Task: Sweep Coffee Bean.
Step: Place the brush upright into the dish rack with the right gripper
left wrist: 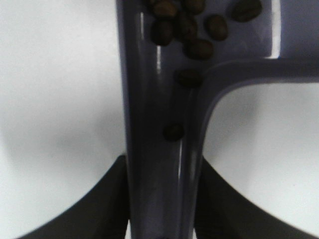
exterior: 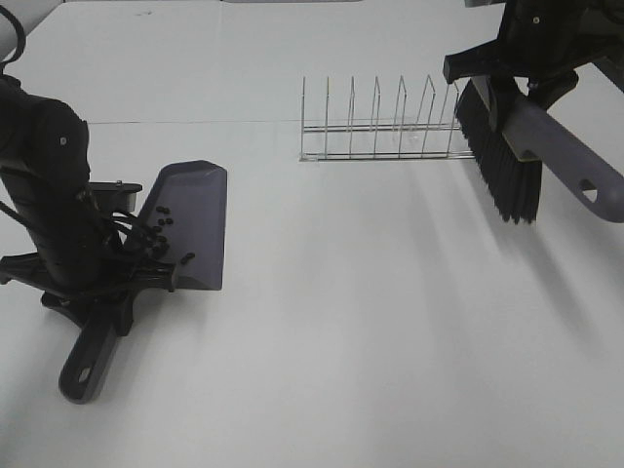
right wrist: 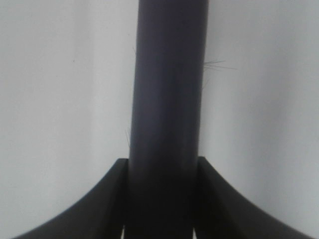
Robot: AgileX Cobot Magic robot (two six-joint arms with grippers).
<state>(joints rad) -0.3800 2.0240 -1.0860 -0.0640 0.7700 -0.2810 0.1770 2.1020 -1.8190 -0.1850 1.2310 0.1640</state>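
A grey dustpan [exterior: 190,219] lies at the left of the table. Several dark coffee beans [exterior: 161,226] sit inside it near its handle end; they also show in the left wrist view [left wrist: 192,30], with one bean [left wrist: 173,132] down in the handle channel. My left gripper [exterior: 102,283] is shut on the dustpan's handle [left wrist: 159,179]. My right gripper [exterior: 517,88] is shut on the grey handle [right wrist: 167,114] of a brush and holds it above the table at the far right, black bristles [exterior: 502,161] pointing down.
A wire dish rack [exterior: 380,127] stands at the back middle, just left of the brush. The white table [exterior: 390,322] spreads between dustpan and brush.
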